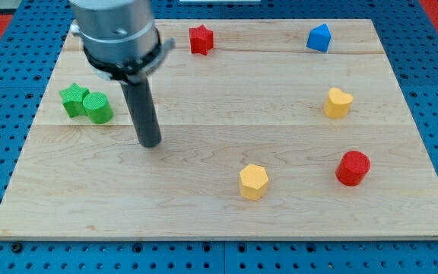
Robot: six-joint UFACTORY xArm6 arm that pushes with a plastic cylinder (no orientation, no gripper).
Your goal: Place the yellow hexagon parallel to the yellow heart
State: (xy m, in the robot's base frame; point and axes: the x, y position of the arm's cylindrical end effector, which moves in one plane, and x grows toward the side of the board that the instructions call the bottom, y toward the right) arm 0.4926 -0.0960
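The yellow hexagon (254,181) lies near the view's bottom, right of centre. The yellow heart (338,102) lies up and to the right of it, near the right edge. My tip (150,142) rests on the board left of centre, well to the left of the hexagon and a little above its level. It touches no block. The rod runs up to the grey arm body at the view's top left.
A green star (73,99) and a green cylinder (98,107) touch at the left. A red star (201,39) and a blue block (319,38) sit near the top edge. A red cylinder (353,167) lies right of the hexagon. The wooden board (204,221) ends in blue pegboard.
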